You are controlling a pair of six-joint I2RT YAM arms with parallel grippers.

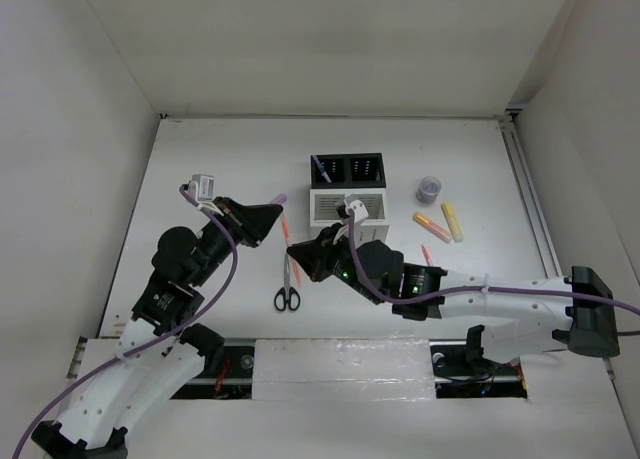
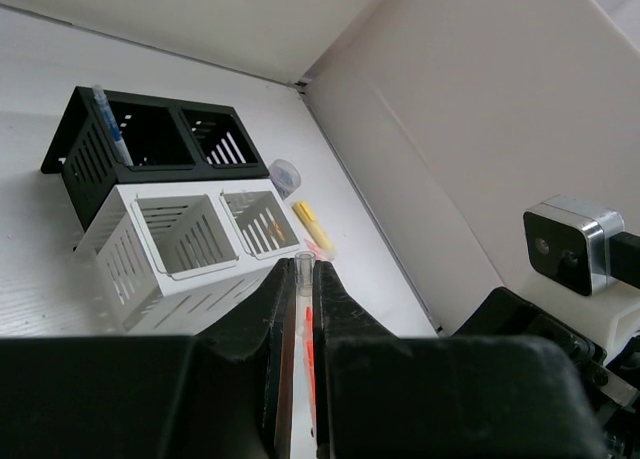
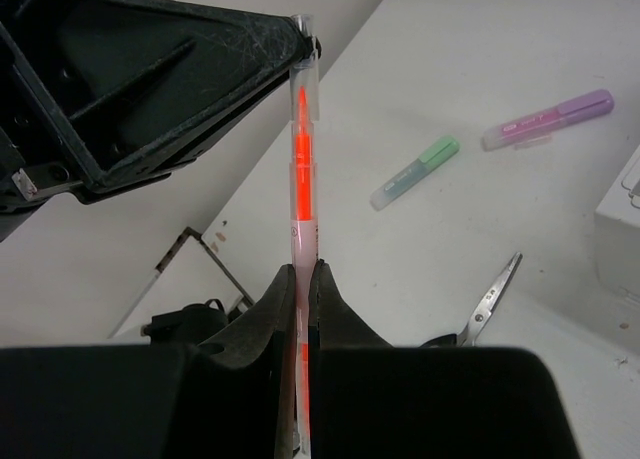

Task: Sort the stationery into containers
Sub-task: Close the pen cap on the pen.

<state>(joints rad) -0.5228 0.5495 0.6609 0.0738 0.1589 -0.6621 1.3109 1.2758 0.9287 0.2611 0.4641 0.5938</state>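
Both arms meet over the middle of the table (image 1: 200, 159), each clamped on the same orange pen (image 3: 302, 139). The left gripper (image 2: 303, 269) is closed on the pen's clear capped end, its jaws pressed together around that tip. The right gripper (image 3: 303, 271) is closed on the pen's middle, with the barrel running straight out between its jaws towards the left gripper. Held this way, the pen spans the short gap between the two grippers, just left of and nearer than the containers. The scissors (image 1: 287, 287) lie on the table near it, black handles towards the near edge. The containers stand at mid-table: the black pair (image 1: 348, 157) on the far side touches the white pair (image 1: 330, 215) on the near side. A blue pen (image 1: 320, 167) leans in the left black compartment, and both white compartments look bare in the left wrist view. Right of the containers sits the small grey tape roll (image 1: 429, 189), and nearer than it a yellow highlighter (image 1: 452, 221) and an orange highlighter (image 1: 431, 227) lie close together. The right wrist view shows a green highlighter (image 3: 415, 171) and a purple highlighter (image 3: 547, 118) lying apart on the table beyond the scissors.
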